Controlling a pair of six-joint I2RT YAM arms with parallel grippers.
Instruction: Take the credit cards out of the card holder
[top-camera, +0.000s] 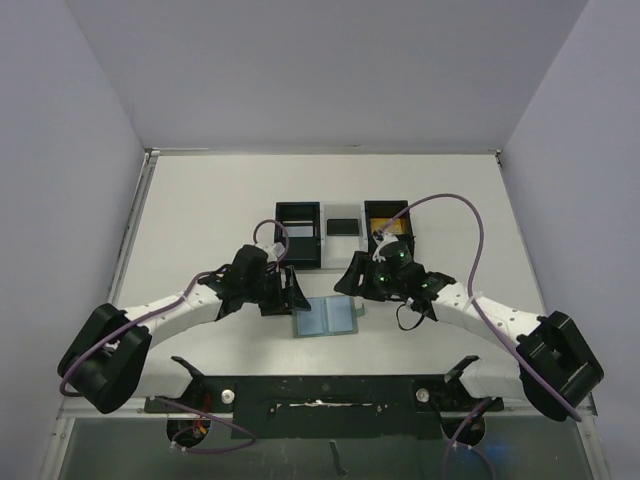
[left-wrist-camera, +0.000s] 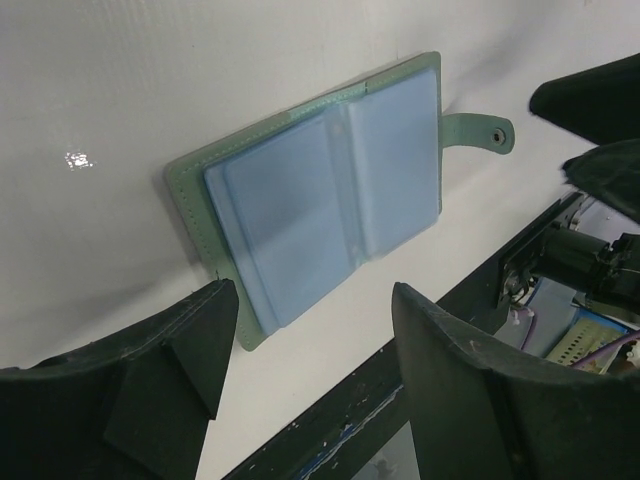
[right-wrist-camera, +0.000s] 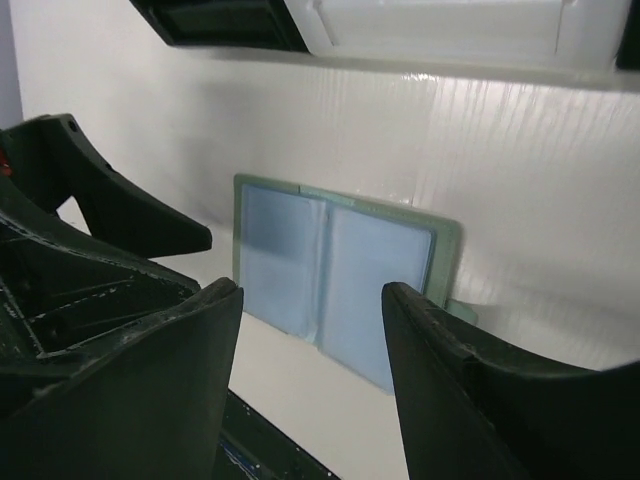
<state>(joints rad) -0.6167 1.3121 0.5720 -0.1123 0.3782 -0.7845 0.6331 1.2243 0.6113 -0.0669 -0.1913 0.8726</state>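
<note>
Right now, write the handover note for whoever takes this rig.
Left gripper: open, empty, by the holder's left edge.
Right gripper: open, empty, by its right edge.
Holder: open flat on the table between them; both pockets look empty.
Cards: gold one in the right box, black one in the middle tray; a pale strip in the left box may be the third.
Done: removal, it seems.
Left: confirm the third card, then retract both arms.

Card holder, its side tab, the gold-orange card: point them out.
card holder (left-wrist-camera: 285, 205), left wrist view, pale blue inner pocket.
side tab (left-wrist-camera: 478, 132), left wrist view, middle of strap.
gold-orange card (top-camera: 382, 212), top external view, its visible face.
</note>
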